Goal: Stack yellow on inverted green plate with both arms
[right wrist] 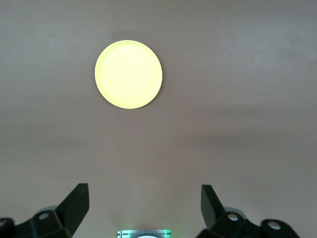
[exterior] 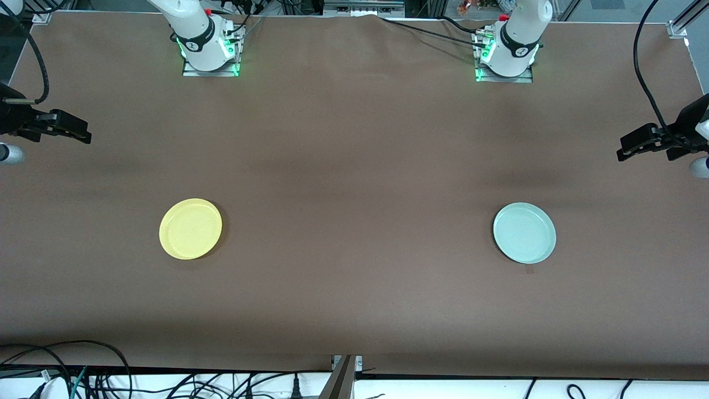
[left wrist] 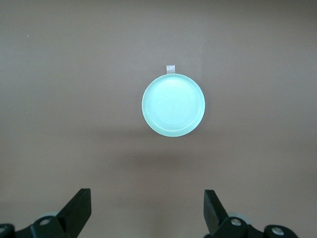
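I see yellow (exterior: 190, 229) and green plate (exterior: 524, 233) well apart on the table (exterior: 354, 166); left gripper (exterior: 637, 147) and right gripper (exterior: 69, 130) wait high over opposite table ends — jaws wide, empty.

Brown cloth (exterior: 354, 166) over the whole table, spread below the left gripper (exterior: 626, 151) and the right gripper (exterior: 83, 133) alike. Faintly creased, crossed by soft, dim shadow bands. Small scrap of tape (left wrist: 171, 68) stuck down ahead of the left gripper. White ledge (exterior: 443, 388) with tangled black cables (exterior: 111, 379) along the camera-side edge, well apart from both grippers. Metal frame post (exterior: 678, 27) above the left gripper's corner.
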Robot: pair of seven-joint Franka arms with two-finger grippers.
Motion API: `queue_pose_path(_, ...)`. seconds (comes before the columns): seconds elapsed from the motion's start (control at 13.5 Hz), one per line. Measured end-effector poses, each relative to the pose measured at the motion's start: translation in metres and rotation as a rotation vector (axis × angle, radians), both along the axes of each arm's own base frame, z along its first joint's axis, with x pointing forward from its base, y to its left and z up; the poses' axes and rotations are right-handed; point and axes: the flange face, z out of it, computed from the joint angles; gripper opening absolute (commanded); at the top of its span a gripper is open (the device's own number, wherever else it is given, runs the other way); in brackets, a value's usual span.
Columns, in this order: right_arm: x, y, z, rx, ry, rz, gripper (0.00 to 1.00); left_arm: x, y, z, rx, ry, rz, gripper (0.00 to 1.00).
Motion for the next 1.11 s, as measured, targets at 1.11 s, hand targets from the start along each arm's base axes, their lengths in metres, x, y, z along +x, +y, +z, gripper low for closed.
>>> queue_pose_path(1.11, 0.0, -0.003, 0.0, -0.001, -0.001, -0.008, 1.0, 0.005, 0.014, -0.013, -0.003, 0.019, 0.023, 1.0)
